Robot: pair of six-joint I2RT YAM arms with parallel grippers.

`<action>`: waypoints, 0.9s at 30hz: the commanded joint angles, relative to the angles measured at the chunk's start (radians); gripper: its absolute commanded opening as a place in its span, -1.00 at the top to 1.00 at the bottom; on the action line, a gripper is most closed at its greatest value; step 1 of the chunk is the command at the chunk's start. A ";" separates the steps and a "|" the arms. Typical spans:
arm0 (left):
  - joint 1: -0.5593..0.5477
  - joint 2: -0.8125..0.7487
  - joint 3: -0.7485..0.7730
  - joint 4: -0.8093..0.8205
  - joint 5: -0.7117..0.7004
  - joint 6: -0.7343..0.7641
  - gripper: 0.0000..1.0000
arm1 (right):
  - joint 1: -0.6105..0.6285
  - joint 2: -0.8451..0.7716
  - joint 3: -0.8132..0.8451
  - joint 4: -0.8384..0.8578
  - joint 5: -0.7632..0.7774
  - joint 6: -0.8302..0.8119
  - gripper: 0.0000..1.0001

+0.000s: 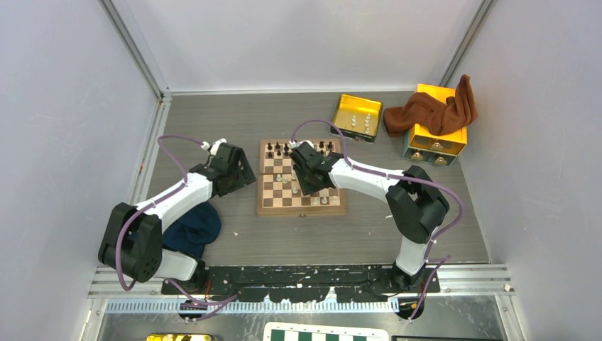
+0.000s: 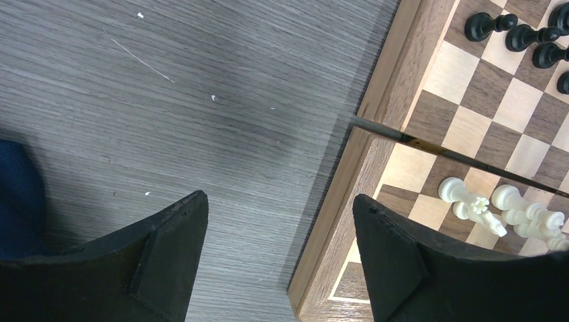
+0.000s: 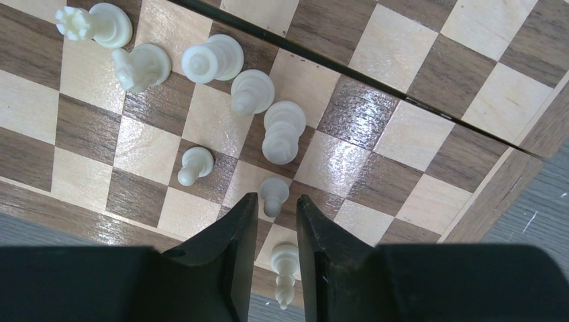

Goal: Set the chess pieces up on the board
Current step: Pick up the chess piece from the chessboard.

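**Station check: chessboard partly set, right gripper low over the cream pieces**

**Top external view.** The small square wooden chessboard (image 1: 277, 210), with light and dark brown squares, lies mid-frame on the grey wood-grain table (image 1: 284, 241). Dark chess pieces (image 1: 282, 150) line its upper edge. Cream chess pieces (image 1: 324, 201) sit towards its lower right. The left gripper (image 1: 240, 172) hangs just off the board's left edge. The right gripper (image 1: 304, 181) is over the board's middle. Jaw state cannot be told from this view. At upper right sits an open yellow metal tray (image 1: 357, 117) holding a few small pieces. Beside it is a yellow box (image 1: 444, 138) draped with a brown cloth (image 1: 429, 110). A dark blue cloth (image 1: 193, 229) lies at lower left, under the left arm.

**Left wrist view.** The left gripper (image 2: 278, 201) has its jaws wide apart, with only bare table between them. The finger on the right of the frame overlaps the wooden chessboard (image 2: 376, 134) at its border. Cream chess pieces (image 2: 470, 201) cluster at the right edge, and dark chess pieces (image 2: 490, 25) occupy the upper right corner.

**Right wrist view.** The right gripper (image 3: 276, 198) has its jaws narrowly parted, close above the wooden chessboard (image 3: 416, 134). A small cream pawn (image 3: 274, 191) stands at the mouth of the gap, and board surface shows between it and the finger on the right of the frame. A second cream piece (image 3: 285, 268) shows lower in the gap, at the board's border. More cream chess pieces (image 3: 282, 131) stand scattered across the upper left squares.
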 commanded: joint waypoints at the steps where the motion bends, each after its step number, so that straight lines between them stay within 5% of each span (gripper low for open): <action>1: 0.006 0.004 0.041 0.026 -0.008 0.017 -0.60 | -0.006 0.000 0.048 0.032 0.003 -0.016 0.34; 17: 0.008 0.015 0.042 0.028 -0.009 0.023 -0.61 | -0.012 0.000 0.056 0.026 0.005 -0.022 0.91; 27: 0.008 0.022 0.041 0.031 -0.005 0.022 -0.60 | -0.030 -0.077 0.028 -0.001 0.036 -0.019 0.95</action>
